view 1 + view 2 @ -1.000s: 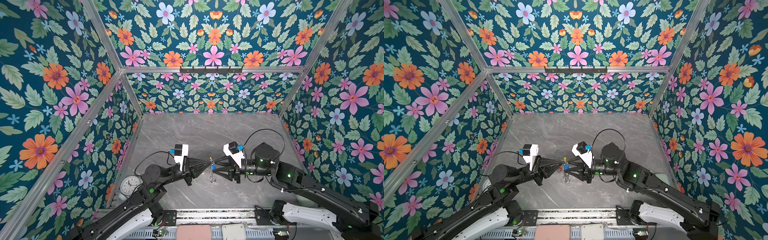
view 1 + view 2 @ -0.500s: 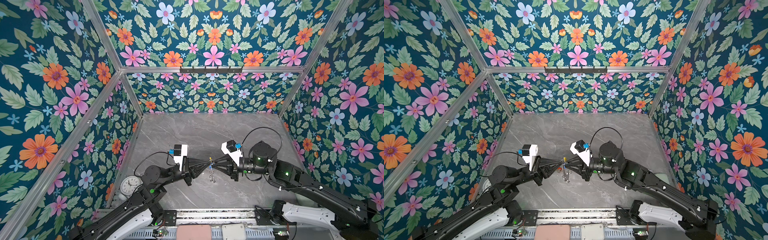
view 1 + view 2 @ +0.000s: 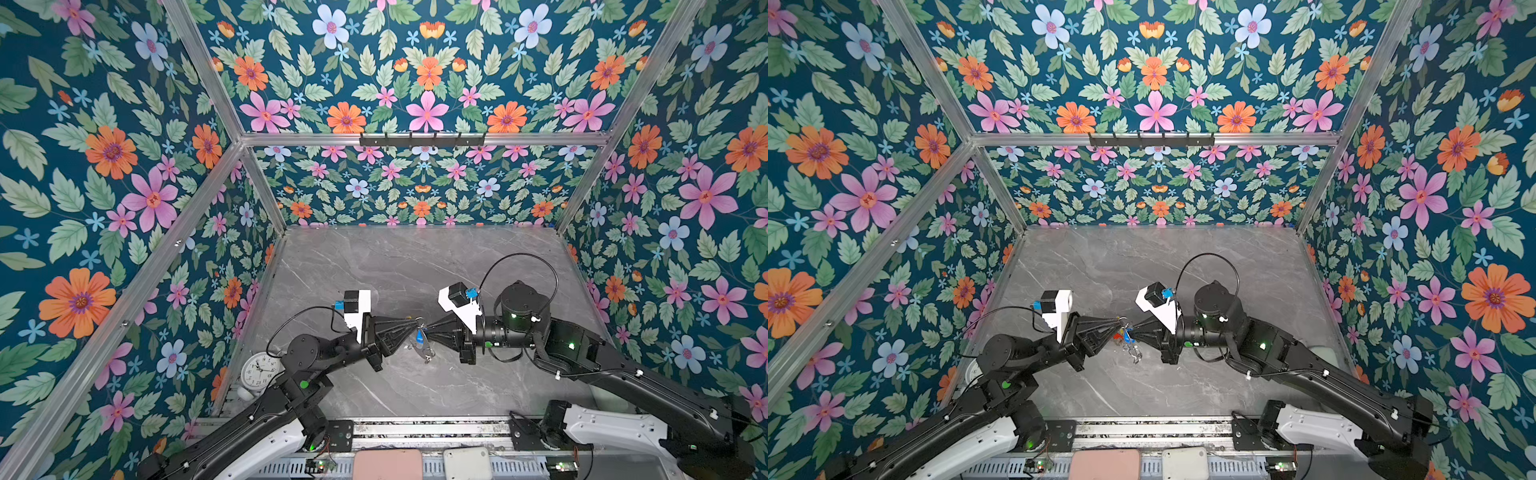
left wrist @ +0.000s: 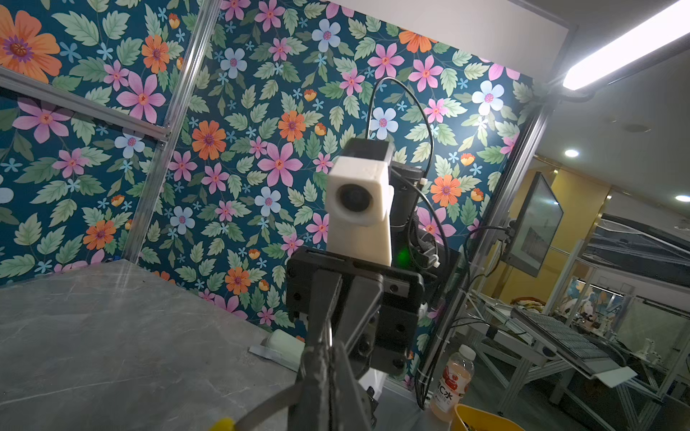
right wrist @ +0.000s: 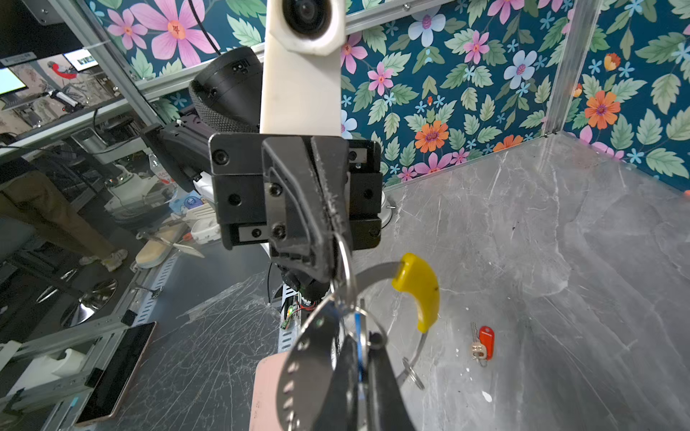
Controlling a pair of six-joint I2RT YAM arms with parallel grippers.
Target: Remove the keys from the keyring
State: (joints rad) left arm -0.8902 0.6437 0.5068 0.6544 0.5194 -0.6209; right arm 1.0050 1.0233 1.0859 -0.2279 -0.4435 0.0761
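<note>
Lower centre, the left tool (image 3: 411,322) clamps the keyring (image 5: 416,291) steady, apparently so the right tool (image 3: 429,328), clenched on the blue key (image 3: 422,335), can pull.

There is one blue-tagged key (image 3: 421,335) and one red-tagged key (image 5: 485,341), two in all. One keyring (image 5: 416,291) shows. One clock (image 3: 259,370) stands at the near left.
</note>
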